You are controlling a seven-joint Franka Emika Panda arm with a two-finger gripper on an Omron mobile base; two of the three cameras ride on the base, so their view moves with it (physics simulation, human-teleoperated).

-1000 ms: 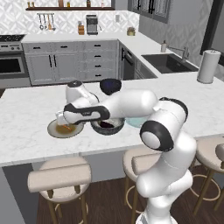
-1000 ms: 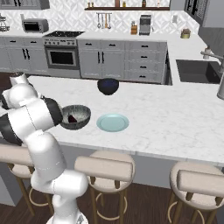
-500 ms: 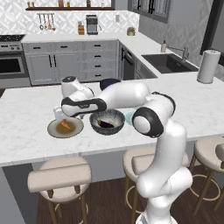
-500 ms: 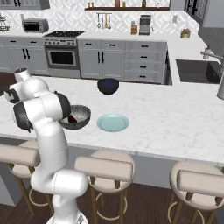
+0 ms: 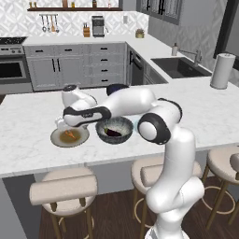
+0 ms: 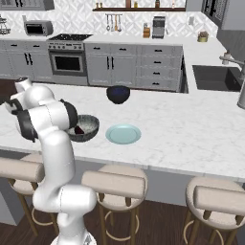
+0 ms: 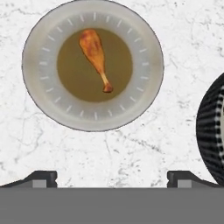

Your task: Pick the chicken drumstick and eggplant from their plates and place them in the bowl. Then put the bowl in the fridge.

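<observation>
Gripper (image 7: 112, 180), fingers set wide apart and holding nothing, poised above the counter (image 7: 144, 148) just short of the olive-brown plate (image 7: 46, 94); chicken drumstick (image 7: 95, 56) lying on that plate's centre, thick end away from the fingers, not yet picked. Streaked bowl (image 5: 115, 130) just beside the plate, apart from it; eggplant (image 5: 112, 132) already lying inside, dark against the pale interior, so that half of the loading looks done. Pale teal plate (image 6: 123, 133) on the bowl's other side, bare. Dark navy bowl (image 6: 118, 93) farther back on the counter, contents not discernible. Remaining, by judgement: grasp the drumstick, drop it in the streaked bowl, carry the bowl to the fridge. Beyond: sink (image 5: 179, 66), stove (image 6: 68, 55), grey cabinets (image 5: 74, 69).
</observation>
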